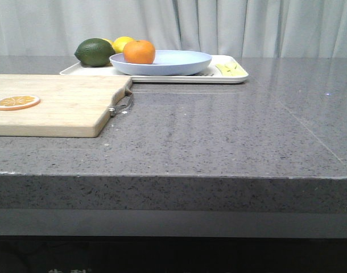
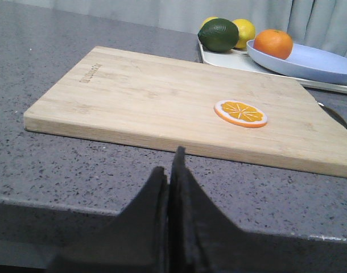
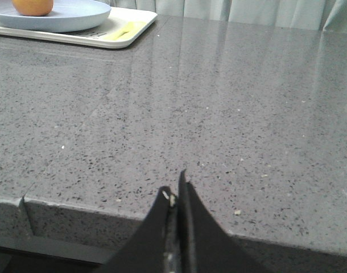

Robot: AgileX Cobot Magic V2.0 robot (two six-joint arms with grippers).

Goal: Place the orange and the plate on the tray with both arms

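Note:
The orange (image 1: 139, 52) rests in the left part of the pale blue plate (image 1: 179, 63), and the plate sits on the cream-white tray (image 1: 239, 76) at the back of the counter. The left wrist view shows the same orange (image 2: 273, 43) in the plate (image 2: 321, 61) on the tray (image 2: 219, 58). The right wrist view catches the orange (image 3: 32, 5), plate (image 3: 77, 16) and tray (image 3: 136, 28) far off. My left gripper (image 2: 170, 162) is shut and empty at the counter's front edge, before the cutting board. My right gripper (image 3: 175, 190) is shut and empty over the front edge. Neither arm shows in the front view.
A wooden cutting board (image 1: 65, 105) lies at the left with an orange slice (image 1: 16, 102) on it. A dark green fruit (image 1: 94, 52) and a yellow lemon (image 1: 122, 42) sit on the tray's left end, a pale yellow piece (image 1: 230, 69) on its right. Curtains hang behind.

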